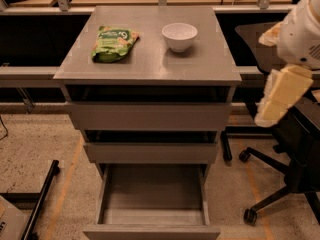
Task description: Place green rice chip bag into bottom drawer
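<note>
The green rice chip bag (pixel 114 44) lies flat on the left part of the grey cabinet top (pixel 150 64). The bottom drawer (pixel 152 196) is pulled out toward me, and its grey inside is bare. The two shallower drawers above it stick out only a little. My gripper (pixel 270 111), with cream-coloured fingers pointing down, hangs from the white arm at the right edge of the view. It is to the right of the cabinet and well above the height of its top, well away from the bag, and holds nothing that I can see.
A white bowl (pixel 179 36) stands on the cabinet top to the right of the bag. A black office chair (pixel 295 154) with a wheeled base stands right of the cabinet, under my arm. A black bar (pixel 42 199) lies on the floor at the left.
</note>
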Available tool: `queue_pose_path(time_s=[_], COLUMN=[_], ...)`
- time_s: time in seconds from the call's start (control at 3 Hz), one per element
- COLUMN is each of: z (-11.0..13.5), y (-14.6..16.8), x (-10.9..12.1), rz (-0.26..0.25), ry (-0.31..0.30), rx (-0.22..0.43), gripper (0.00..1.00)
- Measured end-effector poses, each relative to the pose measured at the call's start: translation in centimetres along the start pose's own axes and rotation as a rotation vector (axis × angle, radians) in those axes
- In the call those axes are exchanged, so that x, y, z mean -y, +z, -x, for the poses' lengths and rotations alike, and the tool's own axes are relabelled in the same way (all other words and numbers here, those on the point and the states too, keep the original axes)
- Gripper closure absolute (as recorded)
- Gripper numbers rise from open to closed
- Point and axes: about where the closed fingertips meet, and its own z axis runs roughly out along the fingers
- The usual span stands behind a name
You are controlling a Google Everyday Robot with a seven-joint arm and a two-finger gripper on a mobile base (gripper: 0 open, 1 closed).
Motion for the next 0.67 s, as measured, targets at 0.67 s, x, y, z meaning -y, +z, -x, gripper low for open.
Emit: queue_pose_path(time_s=[0.67], z=[7.4], y=[2.5], x=[6.5], rz=[-0.077], ry=[0.028], rx=[0.272], gripper=[0.0])
